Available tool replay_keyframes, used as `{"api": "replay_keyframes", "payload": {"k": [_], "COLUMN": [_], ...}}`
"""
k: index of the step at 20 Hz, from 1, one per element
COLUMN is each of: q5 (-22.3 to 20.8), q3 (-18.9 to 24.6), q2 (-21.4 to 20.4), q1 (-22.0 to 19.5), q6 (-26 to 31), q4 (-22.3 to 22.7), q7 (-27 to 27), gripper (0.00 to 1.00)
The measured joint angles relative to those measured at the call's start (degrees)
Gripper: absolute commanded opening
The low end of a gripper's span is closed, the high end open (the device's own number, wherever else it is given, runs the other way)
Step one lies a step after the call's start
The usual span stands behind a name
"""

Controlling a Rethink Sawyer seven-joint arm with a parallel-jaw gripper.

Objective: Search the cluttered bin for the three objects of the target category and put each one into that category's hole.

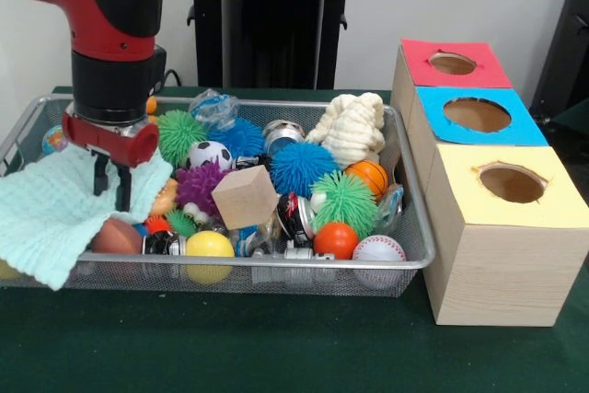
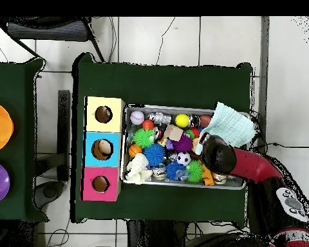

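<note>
The wire mesh bin sits on the green table, full of toys; it also shows in the overhead view. No polka-dot cloth shows; any are hidden under the clutter. A mint green waffle cloth drapes over the bin's left end, and shows in the overhead view. My gripper hangs over that cloth's right edge, its two black fingers slightly apart with a fold of the cloth between them. In the overhead view the arm's wrist covers it. The yellow-topped hole is in the nearest box to the right of the bin, also seen from overhead.
The blue-topped hole and red-topped hole lie behind the yellow one. The bin holds a wooden cube, blue spiky ball, green spiky ball, cream knitted toy, yellow ball and baseball.
</note>
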Motion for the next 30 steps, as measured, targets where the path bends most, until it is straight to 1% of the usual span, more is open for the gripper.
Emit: {"api": "replay_keyframes", "payload": {"k": [6,9,13,14,17,18,20,22,25,26,30], "q5": [-0.68,-0.80,-0.79,-0.75,-0.63,-0.45,-0.34,-0.07,0.22,0.62,2.14], "q3": [-1.13,-1.83,-1.91,-1.68,-1.46,-1.40,-1.41,-1.40,-1.41,-1.39,-1.11], "q2": [-0.20,-1.18,-4.29,-6.64,-9.51,-11.85,-12.84,-15.97,-18.12,-19.66,-22.16], "q1": [1.51,2.30,3.00,3.06,3.07,3.13,3.17,3.42,3.85,4.36,5.54], "q6": [0.22,1.25,3.49,4.91,6.74,8.30,8.90,10.72,11.71,12.11,12.26], "q4": [-0.20,0.34,2.42,4.06,5.95,7.35,7.91,9.60,10.67,11.53,13.22], "q7": [0.00,0.00,0.00,0.00,0.00,0.00,0.00,0.00,0.00,0.00,0.00], "gripper": [0.00,0.00,0.00,0.00,0.00,0.00,0.00,0.00,0.00,0.00,0.00]}}
